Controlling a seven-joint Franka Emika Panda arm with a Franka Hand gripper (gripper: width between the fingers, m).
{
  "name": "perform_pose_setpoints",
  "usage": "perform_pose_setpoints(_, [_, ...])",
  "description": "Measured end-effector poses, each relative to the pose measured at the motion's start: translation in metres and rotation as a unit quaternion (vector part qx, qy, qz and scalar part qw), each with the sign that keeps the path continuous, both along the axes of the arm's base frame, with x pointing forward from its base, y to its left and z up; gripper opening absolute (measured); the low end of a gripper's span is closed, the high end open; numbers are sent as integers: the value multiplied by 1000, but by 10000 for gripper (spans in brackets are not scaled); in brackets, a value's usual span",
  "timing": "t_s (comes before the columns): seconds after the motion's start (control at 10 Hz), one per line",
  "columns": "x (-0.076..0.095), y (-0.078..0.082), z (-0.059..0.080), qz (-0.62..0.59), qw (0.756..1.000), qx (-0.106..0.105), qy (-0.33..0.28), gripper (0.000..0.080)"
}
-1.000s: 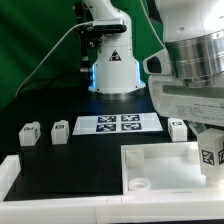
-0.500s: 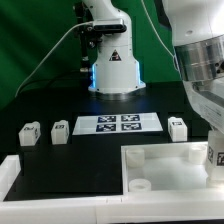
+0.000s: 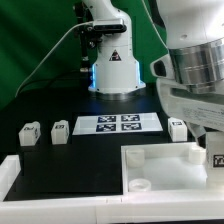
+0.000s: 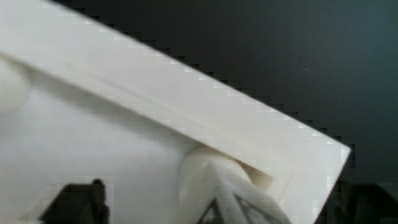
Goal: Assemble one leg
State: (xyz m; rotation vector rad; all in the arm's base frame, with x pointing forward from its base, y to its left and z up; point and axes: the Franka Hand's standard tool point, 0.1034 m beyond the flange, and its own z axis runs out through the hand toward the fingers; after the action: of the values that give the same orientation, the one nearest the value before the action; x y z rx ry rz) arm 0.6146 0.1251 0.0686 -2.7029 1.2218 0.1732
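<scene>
One leg (image 3: 218, 158), a small white peg with a tag, stands at the near right corner of the large white slab (image 3: 160, 172), at the exterior view's right edge. My gripper (image 3: 215, 146) is right above it. In the wrist view the leg (image 4: 228, 185) sits upright in the slab's (image 4: 107, 120) corner socket. My gripper (image 4: 221, 204) straddles it with the jaws open. The two dark fingers (image 4: 77, 203) that show stand apart from the leg. Three more legs (image 3: 28, 133) (image 3: 59, 130) (image 3: 177, 127) lie on the black table.
The marker board (image 3: 118, 123) lies flat at the table's middle. The arm's base (image 3: 112, 65) stands behind it. A round socket (image 3: 140, 184) shows at the slab's near left corner. The slab's raised rim (image 3: 10, 172) runs along its left side.
The wrist has turned about the leg over the last second and the hand has swung. The leg stays at the slab's near right corner; its tag shows further towards the frame edge.
</scene>
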Motion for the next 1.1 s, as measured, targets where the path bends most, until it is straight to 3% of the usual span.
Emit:
perform_pose_setpoints(0.4, [2, -1, 0, 162, 986, -2, -30, 648])
perform_pose_setpoints(0.6, [7, 0, 7, 338, 939, -40, -46, 648])
perform_pose_setpoints(0.7, [6, 0, 6, 325, 944, -36, -46, 648])
perform_pose_setpoints(0.9, [6, 0, 6, 313, 948, -37, -44, 384])
perform_pose_setpoints(1.0, [6, 0, 6, 265, 963, -39, -36, 294])
perform_pose_setpoints(1.1, [6, 1, 6, 212, 976, -39, -28, 294])
